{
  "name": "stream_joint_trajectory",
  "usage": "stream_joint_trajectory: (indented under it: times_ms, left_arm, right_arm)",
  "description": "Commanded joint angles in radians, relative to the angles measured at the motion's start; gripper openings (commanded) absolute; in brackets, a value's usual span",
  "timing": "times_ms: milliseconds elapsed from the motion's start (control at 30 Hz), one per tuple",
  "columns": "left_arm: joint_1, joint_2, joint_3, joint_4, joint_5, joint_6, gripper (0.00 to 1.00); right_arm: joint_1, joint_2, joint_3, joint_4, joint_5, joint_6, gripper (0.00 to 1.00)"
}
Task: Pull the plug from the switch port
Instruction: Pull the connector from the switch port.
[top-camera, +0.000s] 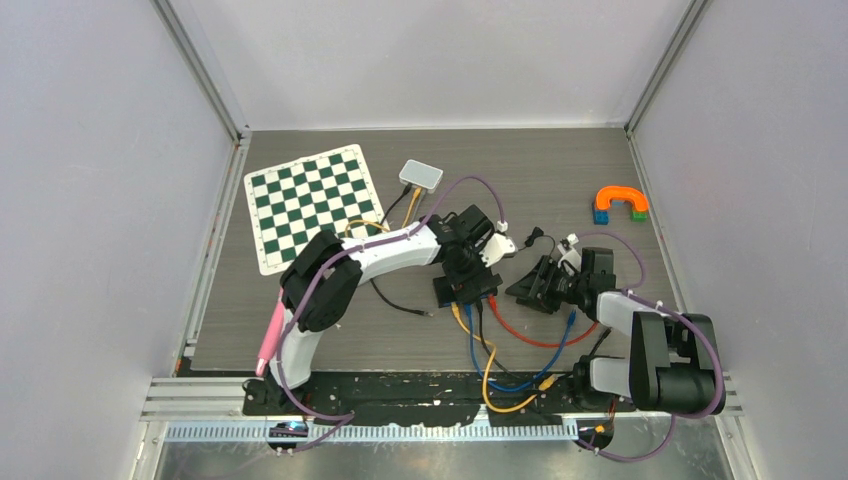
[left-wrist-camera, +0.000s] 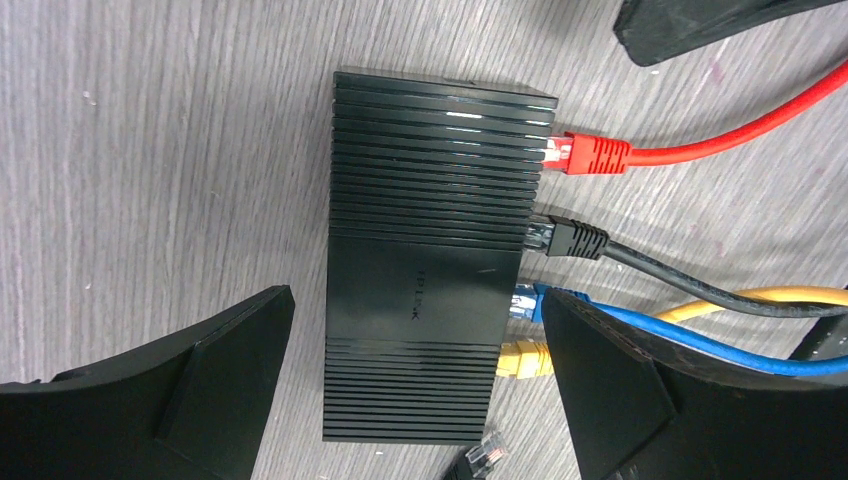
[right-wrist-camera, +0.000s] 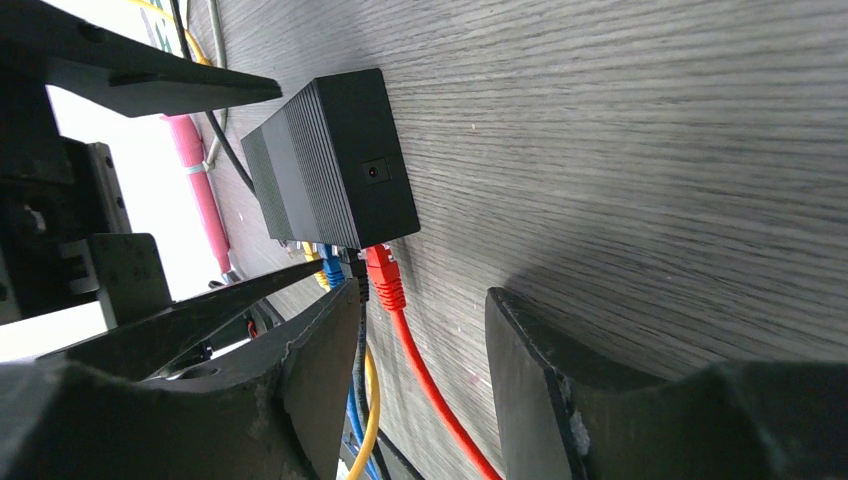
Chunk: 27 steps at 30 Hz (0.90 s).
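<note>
**Plugs all seated in the switch, both claws parted**

Switch (left-wrist-camera: 430, 260), a black ribbed box, lies flat on the grey wood-grain bench (left-wrist-camera: 150, 150). Four plugs sit in the ports along one of its long sides. The red plug (left-wrist-camera: 590, 155) is at one end of the row, next comes the black plug (left-wrist-camera: 570, 237), then the blue plug (left-wrist-camera: 535, 300), and the yellow plug (left-wrist-camera: 520, 360) is last. Their cables trail away from that side of the switch across the bench. A loose clear connector (left-wrist-camera: 485, 455) lies just off the switch's end, past the yellow plug.

The left claw (left-wrist-camera: 415, 298) hangs over the switch with its jaws spread wide. One finger is out beyond the switch's plain long side. The other is over the port side, covering part of the blue and yellow cables. The pictures do not show whether either finger touches the switch.

The right claw (right-wrist-camera: 422, 295) is low over the bench on the port side of the switch, pointing toward the red plug. Its jaws stand partly apart with the red cable running across the bench between them, and the red plug lies just ahead of the gap, ungripped.

Well away from the switch, toward the back of the bench, are a green-and-white chessboard mat (top-camera: 312, 205) and a small white box (top-camera: 421, 175).
</note>
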Motion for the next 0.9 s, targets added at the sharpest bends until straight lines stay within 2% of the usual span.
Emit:
stream_joint_trajectory:
  times_ms: [0, 433, 633, 867]
  left_arm:
    - [-0.007, 0.017, 0.035, -0.008, -0.004, 0.013, 1.00]
    - [-0.007, 0.033, 0.071, 0.005, 0.023, 0.003, 0.97]
    - [-0.007, 0.054, 0.069, -0.017, 0.035, 0.008, 0.83]
    - [-0.007, 0.049, 0.057, -0.003, 0.037, 0.008, 0.74]
  right_arm:
    - [0.010, 0.013, -0.004, 0.059, -0.025, 0.008, 0.56]
    - [0.034, 0.049, -0.005, 0.089, -0.028, 0.013, 0.55]
    - [0.042, 0.068, -0.004, 0.104, -0.027, 0.012, 0.53]
    - [0.075, 0.096, -0.003, 0.136, -0.027, 0.027, 0.49]
